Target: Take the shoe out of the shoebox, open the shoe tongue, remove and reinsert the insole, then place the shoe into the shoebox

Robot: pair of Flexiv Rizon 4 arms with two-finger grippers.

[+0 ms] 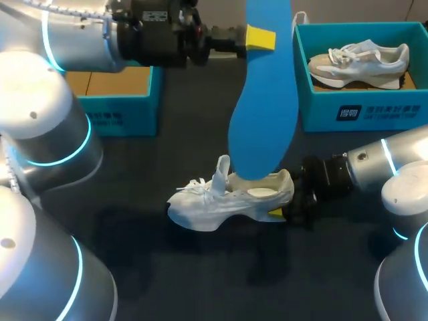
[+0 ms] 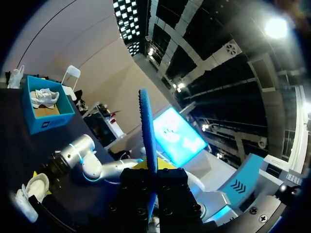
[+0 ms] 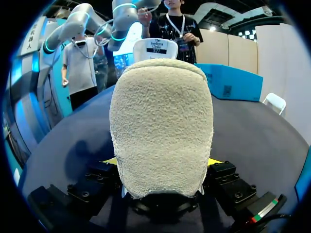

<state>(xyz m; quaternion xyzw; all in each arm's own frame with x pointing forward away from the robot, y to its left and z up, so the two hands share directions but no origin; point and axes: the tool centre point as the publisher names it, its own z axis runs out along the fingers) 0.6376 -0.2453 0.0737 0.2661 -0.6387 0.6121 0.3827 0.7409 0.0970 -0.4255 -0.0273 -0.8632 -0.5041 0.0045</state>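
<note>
A white shoe point(image 1: 221, 200) lies on the dark table, toe toward my left. My right gripper point(image 1: 277, 210) is shut on its heel; in the right wrist view the fuzzy heel point(image 3: 160, 121) fills the space between the two yellow tips of that gripper point(image 3: 161, 162). A long blue insole point(image 1: 262, 100) hangs upright above the shoe, its lower end well above the shoe's opening. My left gripper point(image 1: 259, 38) is shut on its upper end. In the left wrist view the insole point(image 2: 147, 136) stands edge-on between the fingers of my left gripper point(image 2: 151, 170), with the shoe point(image 2: 30, 195) far beneath.
A blue shoebox point(image 1: 374, 110) at the back right holds a second shoe point(image 1: 361, 63). Another open blue box point(image 1: 120, 114) with a cardboard floor stands at the back left, under my left arm.
</note>
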